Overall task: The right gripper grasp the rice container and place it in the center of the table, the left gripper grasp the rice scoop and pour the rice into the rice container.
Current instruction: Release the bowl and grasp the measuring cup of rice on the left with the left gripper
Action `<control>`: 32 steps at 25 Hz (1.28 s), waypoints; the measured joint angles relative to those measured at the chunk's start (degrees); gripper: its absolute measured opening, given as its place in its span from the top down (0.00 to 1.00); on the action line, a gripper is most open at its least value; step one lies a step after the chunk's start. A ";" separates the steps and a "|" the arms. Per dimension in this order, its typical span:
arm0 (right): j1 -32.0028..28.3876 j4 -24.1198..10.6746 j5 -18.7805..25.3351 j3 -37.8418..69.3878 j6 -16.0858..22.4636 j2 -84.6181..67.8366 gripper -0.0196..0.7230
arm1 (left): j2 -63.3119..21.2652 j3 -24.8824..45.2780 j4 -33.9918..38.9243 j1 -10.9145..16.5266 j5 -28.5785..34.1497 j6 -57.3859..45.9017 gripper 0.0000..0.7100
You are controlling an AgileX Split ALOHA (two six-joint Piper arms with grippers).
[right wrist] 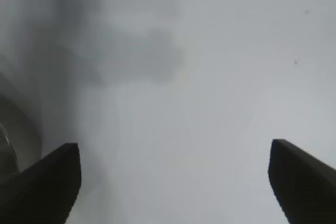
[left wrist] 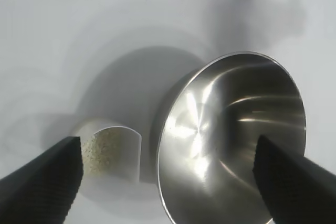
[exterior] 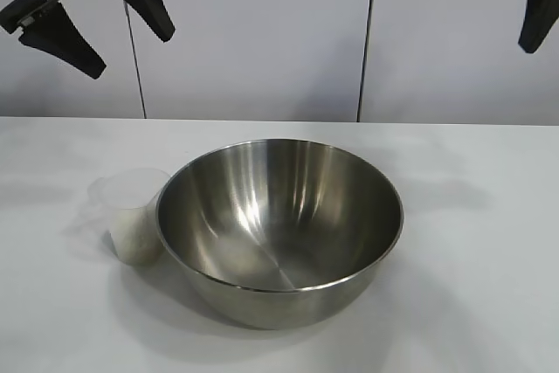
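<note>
The rice container (exterior: 279, 224), a wide shiny steel bowl, stands empty at the middle of the white table (exterior: 489, 286). The rice scoop (exterior: 131, 216), a small clear plastic cup, stands upright against the bowl's left side with rice (left wrist: 102, 148) in it. My left gripper (exterior: 131, 54) hangs open high above the table's back left, over the scoop (left wrist: 113, 150) and the bowl (left wrist: 236, 129), holding nothing. The right gripper (right wrist: 173, 145) is raised at the far right with only one finger (exterior: 537, 6) showing in the exterior view. It is open, with bare table beneath it.
A pale panelled wall (exterior: 262, 32) runs behind the table's back edge. Bare tabletop lies in front of the bowl and to its right (exterior: 472, 216).
</note>
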 joint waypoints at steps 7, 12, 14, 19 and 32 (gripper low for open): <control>0.18 1.59 0.95 17.94 0.00 -25.55 0.11 | 0.00 0.00 0.00 0.00 0.00 0.00 0.10; 0.18 -1.11 -3.46 35.01 0.00 -52.19 0.11 | 0.00 0.00 0.00 0.00 0.06 0.00 0.10; 0.18 -2.13 -4.34 41.87 0.34 -62.53 0.11 | 0.00 0.00 0.00 0.00 0.06 0.00 0.10; 0.18 -4.81 -3.52 54.34 2.91 -84.97 0.11 | 0.00 0.00 0.00 0.00 0.01 0.00 0.10; 0.18 -6.41 -5.85 63.20 3.21 -91.20 0.11 | 0.00 0.00 0.00 0.00 -0.28 0.00 0.10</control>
